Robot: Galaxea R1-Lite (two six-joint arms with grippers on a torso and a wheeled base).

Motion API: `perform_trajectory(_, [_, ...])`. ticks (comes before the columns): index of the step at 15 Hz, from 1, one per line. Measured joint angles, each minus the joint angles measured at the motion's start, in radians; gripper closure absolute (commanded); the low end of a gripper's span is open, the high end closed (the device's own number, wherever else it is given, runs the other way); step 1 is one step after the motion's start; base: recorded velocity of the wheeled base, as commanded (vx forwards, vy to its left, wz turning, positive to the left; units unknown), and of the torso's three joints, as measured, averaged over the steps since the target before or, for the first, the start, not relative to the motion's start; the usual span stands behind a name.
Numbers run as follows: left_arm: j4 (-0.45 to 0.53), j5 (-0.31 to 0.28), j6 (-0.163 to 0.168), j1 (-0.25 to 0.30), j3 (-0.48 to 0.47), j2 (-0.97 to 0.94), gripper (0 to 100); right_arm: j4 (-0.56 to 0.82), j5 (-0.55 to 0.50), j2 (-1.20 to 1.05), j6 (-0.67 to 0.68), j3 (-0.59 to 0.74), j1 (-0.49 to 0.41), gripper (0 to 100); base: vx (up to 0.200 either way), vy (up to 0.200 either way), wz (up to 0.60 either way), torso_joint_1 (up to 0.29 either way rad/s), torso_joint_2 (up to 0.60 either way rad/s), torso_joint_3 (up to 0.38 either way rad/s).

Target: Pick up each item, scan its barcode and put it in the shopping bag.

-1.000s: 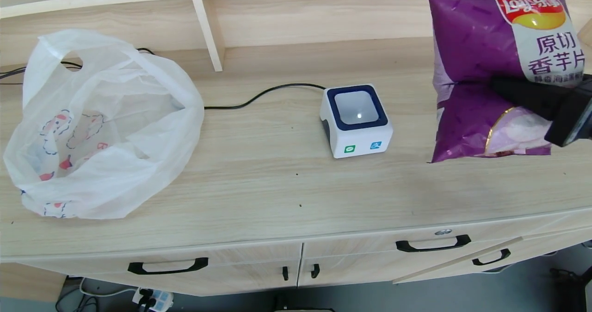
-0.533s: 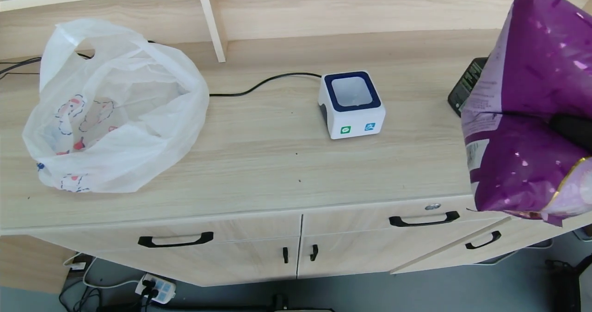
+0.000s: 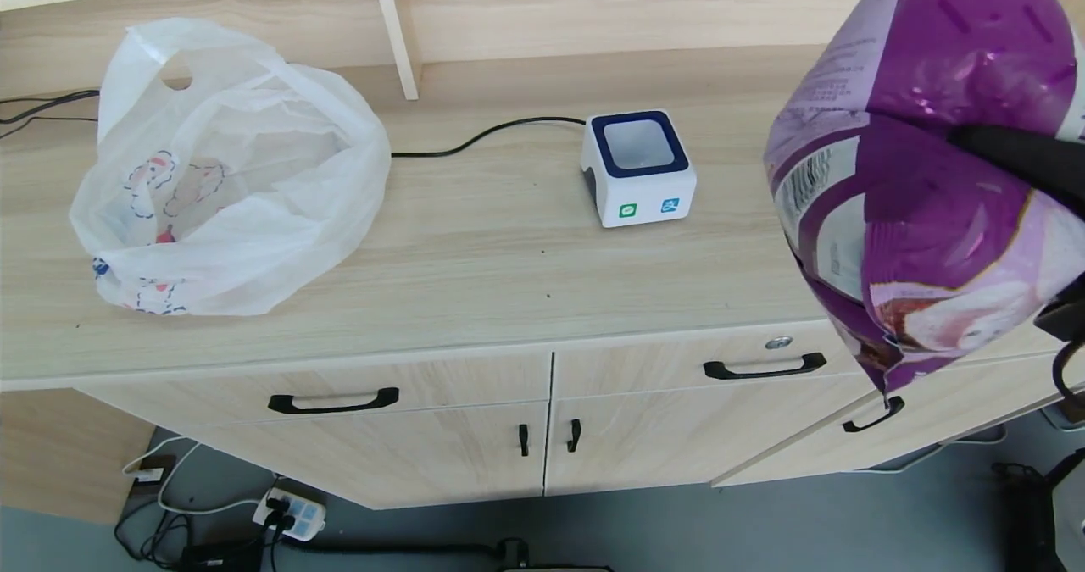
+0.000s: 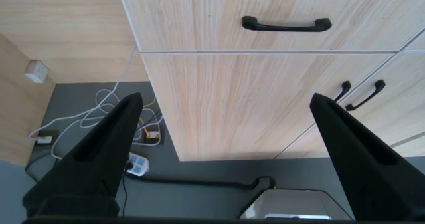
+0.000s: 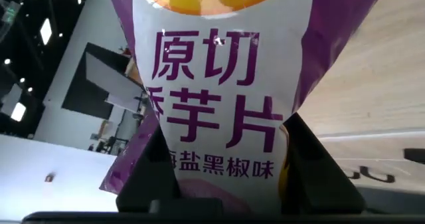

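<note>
The purple foil crisp packet has risen and turned, showing its back, and is clamped in the right end effector above the wooden bench. To that effector's left sits the white-and-blue cube scanner. The left end effector gapes wide, empty.

Purple chip bag aloft, tilted
</note>
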Motion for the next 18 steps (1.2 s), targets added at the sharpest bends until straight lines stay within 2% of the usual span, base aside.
perform_trajectory(2, [0.0,0.0,0.0,0.0,0.0,0.0,0,-0.177,0.112,0.088,0.025,0.003,0.009,100,0.0,0.0,0.0,0.0,0.0,0.0])
perform_trajectory(4, [0.0,0.0,-0.001,0.0,0.0,0.0,0,-0.344,0.206,0.162,0.127,0.016,0.031,100,0.0,0.0,0.0,0.0,0.0,0.0])
perform_trajectory(8, [0.0,0.0,0.0,0.001,0.0,0.0,0,-0.639,0.223,0.242,0.236,0.116,0.111,100,0.0,0.0,0.0,0.0,0.0,0.0])
perform_trajectory(13, [-0.001,0.0,0.0,0.0,0.0,0.0,0,-0.739,0.245,0.277,0.301,0.154,0.186,100,0.0,0.0,0.0,0.0,0.0,0.0])
perform_trajectory(15, [-0.001,0.0,0.0,0.0,0.0,0.0,0,-0.81,0.29,0.277,0.328,0.161,0.243,100,0.0,0.0,0.0,0.0,0.0,0.0])
perform_trajectory(18, [-0.001,0.0,0.001,0.001,0.0,0.0,0,-0.817,0.311,0.282,0.329,0.18,0.269,100,0.0,0.0,0.0,0.0,0.0,0.0])
